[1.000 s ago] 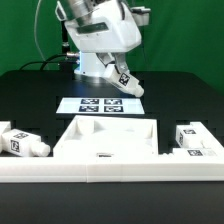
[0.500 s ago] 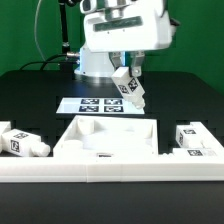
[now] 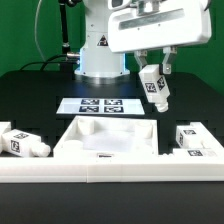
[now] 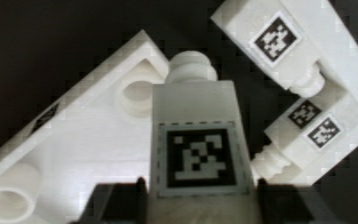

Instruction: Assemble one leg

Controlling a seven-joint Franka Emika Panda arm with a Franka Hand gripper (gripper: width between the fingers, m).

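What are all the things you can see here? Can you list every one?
held leg: one, white with a black-and-white tag, up in the air, tilted.
loose posts: at least two, white with tags, lying at the exterior view's left and right of the square tray piece.
square tray piece: one, white, middle of the table.
marker board: one, white with black tags, flat behind the tray piece.
table: one, black, under everything.
arm: one, white, at the back.
gripper: one, shut on the held leg.
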